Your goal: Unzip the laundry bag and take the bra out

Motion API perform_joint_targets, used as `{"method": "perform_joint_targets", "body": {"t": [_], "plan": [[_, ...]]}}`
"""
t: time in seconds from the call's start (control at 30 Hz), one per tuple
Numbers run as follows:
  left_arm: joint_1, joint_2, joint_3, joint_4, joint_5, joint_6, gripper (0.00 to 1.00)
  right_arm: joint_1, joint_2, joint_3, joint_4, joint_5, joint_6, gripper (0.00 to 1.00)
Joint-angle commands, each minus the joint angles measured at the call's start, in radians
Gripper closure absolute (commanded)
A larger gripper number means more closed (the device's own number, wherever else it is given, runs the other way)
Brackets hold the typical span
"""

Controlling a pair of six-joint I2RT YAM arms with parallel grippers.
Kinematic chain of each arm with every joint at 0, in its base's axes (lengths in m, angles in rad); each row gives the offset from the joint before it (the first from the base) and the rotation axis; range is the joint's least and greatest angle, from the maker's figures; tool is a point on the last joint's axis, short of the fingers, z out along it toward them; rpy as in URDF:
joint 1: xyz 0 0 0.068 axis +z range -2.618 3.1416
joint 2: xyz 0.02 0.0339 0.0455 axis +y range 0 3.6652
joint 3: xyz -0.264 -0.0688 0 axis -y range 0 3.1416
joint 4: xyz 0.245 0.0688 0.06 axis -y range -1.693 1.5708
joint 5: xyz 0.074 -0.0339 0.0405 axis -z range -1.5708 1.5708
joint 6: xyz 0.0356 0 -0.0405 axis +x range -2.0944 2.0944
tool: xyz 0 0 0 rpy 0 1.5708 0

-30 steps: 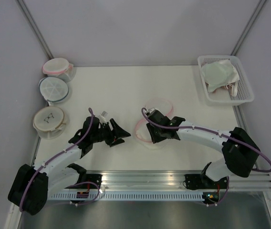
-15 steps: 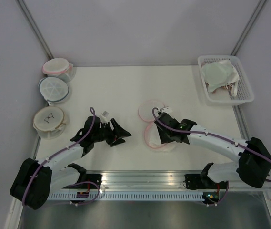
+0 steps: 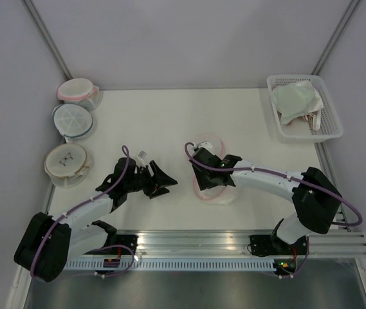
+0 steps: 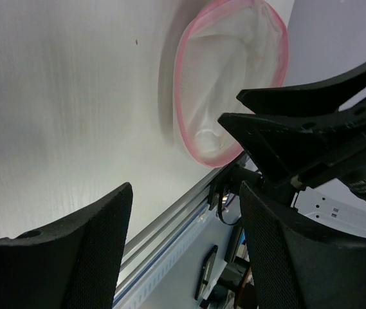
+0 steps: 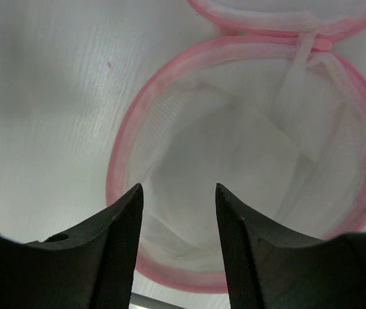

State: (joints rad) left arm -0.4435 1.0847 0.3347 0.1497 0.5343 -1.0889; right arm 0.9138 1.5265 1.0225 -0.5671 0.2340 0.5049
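Observation:
The laundry bag [image 5: 247, 193] lies unzipped at the table's middle. Its pink rim forms an open ring, and the lid half [image 3: 207, 140] is flipped back behind it. White soft fabric, the bra [image 5: 260, 161], lies inside the pouch with a strap-like strip towards the hinge. My right gripper [image 5: 179, 187] is open and empty, hovering just above the bag's opening [image 3: 216, 195]; it also shows in the top view [image 3: 206, 177]. My left gripper [image 3: 168, 187] is open and empty, left of the bag and apart from it. The bag shows ahead of it in the left wrist view [image 4: 231, 77].
Three round mesh pouches stand along the left edge: pink-rimmed [image 3: 77, 90], blue-rimmed [image 3: 72, 120], tan-rimmed [image 3: 65, 161]. A white basket [image 3: 329, 134] at the back right holds a pale greenish cloth [image 3: 295, 100]. The metal rail [image 3: 189, 241] runs along the near edge.
My right gripper swung right along with the pouch, then came back left over the open pouch. The lid half shifted slightly. My left arm has barely moved.

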Motion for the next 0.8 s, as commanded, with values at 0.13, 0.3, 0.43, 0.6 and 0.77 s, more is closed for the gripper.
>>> {"method": "perform_joint_targets", "body": {"t": [0.13,0.3,0.43,0.6,0.77], "plan": [[0.006,-0.032,-0.022,0.050,0.023,-0.029,0.28,0.060,0.061,0.011,-0.065,0.139,0.087,0.44],[0.006,-0.009,-0.034,0.085,0.032,-0.035,0.28,0.105,0.110,-0.053,0.002,0.102,0.121,0.50],[0.006,0.001,-0.048,0.106,0.043,-0.043,0.28,0.120,0.158,-0.100,0.053,0.094,0.138,0.77],[0.008,-0.008,-0.052,0.105,0.039,-0.043,0.28,0.120,0.166,-0.107,0.055,0.114,0.136,1.00],[0.008,-0.006,-0.049,0.103,0.039,-0.043,0.28,0.129,0.061,-0.091,0.044,0.100,0.109,1.00]]}}
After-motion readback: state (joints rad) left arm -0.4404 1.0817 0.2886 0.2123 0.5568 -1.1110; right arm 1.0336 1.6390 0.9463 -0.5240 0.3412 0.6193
